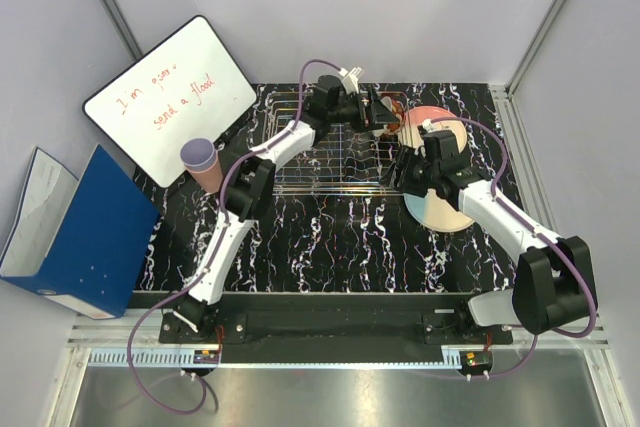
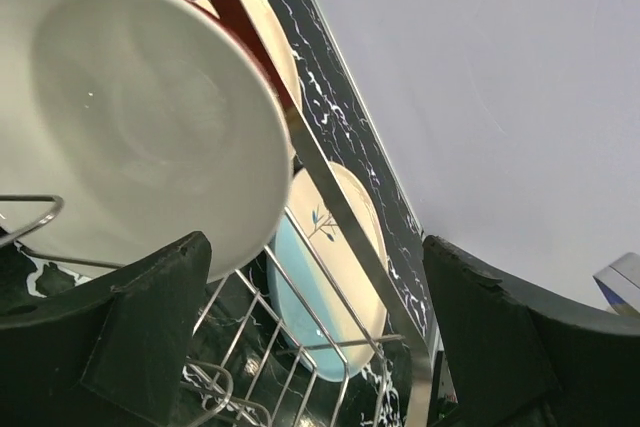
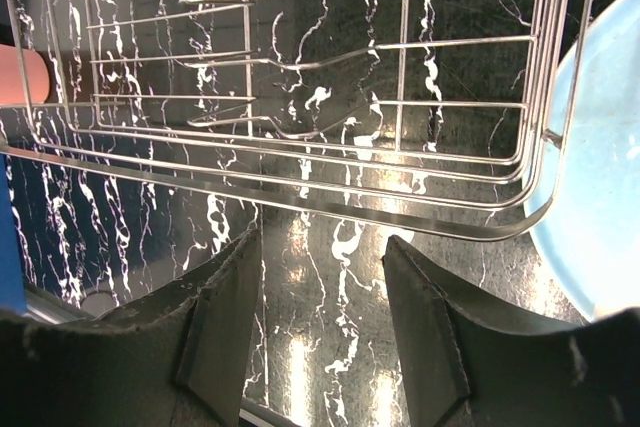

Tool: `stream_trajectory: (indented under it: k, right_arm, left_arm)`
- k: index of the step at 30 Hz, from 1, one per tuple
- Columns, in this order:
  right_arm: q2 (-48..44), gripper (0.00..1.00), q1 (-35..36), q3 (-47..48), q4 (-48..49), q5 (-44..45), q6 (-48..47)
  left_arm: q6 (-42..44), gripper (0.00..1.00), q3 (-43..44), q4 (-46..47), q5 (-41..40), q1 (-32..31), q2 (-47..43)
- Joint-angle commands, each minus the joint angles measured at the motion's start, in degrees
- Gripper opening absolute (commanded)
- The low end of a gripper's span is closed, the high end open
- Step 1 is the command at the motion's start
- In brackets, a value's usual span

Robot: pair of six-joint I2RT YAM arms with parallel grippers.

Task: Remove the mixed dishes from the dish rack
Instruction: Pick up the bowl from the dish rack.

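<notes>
- We see the glossy red bowl (image 2: 130, 117) with its cream inside turned toward the left wrist camera; the red outside shows only along its rim; it sits tilted on edge in the far right corner of the dish rack (image 1: 310, 172).
- The rack is a low silver wire basket in the middle of the black, white-veined table (image 1: 340, 237); apart from the bowl, the wires we can see hold nothing.
- The pink and cream plate (image 1: 432, 127) lies on the table just right of the rack's far end; the light-blue and cream plate (image 1: 437, 209), with a small sprig motif, lies nearer, also right of the rack.
- The lavender cup (image 1: 199, 156) is nested in the salmon-pink cup (image 1: 211, 178); the pair stands on the table left of the rack, beside the whiteboard (image 1: 170, 92).
- The left gripper (image 2: 315, 277) has its jaws spread wide at the bowl, one finger just below the rim; it holds nothing.
- The right gripper (image 3: 322, 247) hovers over the table at the rack's near right corner; its jaws are parted and bare.
- A blue binder (image 1: 85, 232) lies off the table's left edge.
</notes>
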Motion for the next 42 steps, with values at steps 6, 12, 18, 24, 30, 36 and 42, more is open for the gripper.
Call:
stream_trajectory:
  k: [6, 12, 18, 24, 30, 36, 42]
  right_arm:
    - [-5.5, 0.60, 0.5, -0.6, 2.4, 5.1, 0.5]
    - [-12.4, 0.60, 0.5, -0.8, 3.3, 9.2, 1.8]
    - [-18.6, 0.60, 0.5, -0.6, 3.0, 12.7, 2.3]
    - [-19.9, 0.60, 0.5, -1.1, 2.4, 12.0, 2.3]
    - [-21.2, 0.59, 0.5, -2.6, 1.7, 12.6, 2.2]
    - [-21.2, 0.60, 0.5, -3.3, 1.6, 12.8, 1.8]
    - [-21.0, 0.59, 0.5, -3.5, 2.2, 12.7, 2.2]
  left_arm:
    - [4.2, 0.93, 0.8, -2.3, -4.2, -1.0, -1.1]
    - [15.1, 0.93, 6.2, -13.0, -10.7, -3.1, -0.9]
    - [24.6, 0.92, 5.7, -18.3, -19.4, -5.0, -1.7]
    - [28.1, 0.91, 5.8, -17.5, -23.8, -5.8, -1.1]
    - [30.0, 0.74, 5.7, -16.5, -26.8, -7.0, 0.4]
    - [29.8, 0.30, 3.7, -15.4, -28.0, -7.2, 0.2]
    - [30.6, 0.00, 2.2, -15.0, -28.1, -7.2, -0.7]
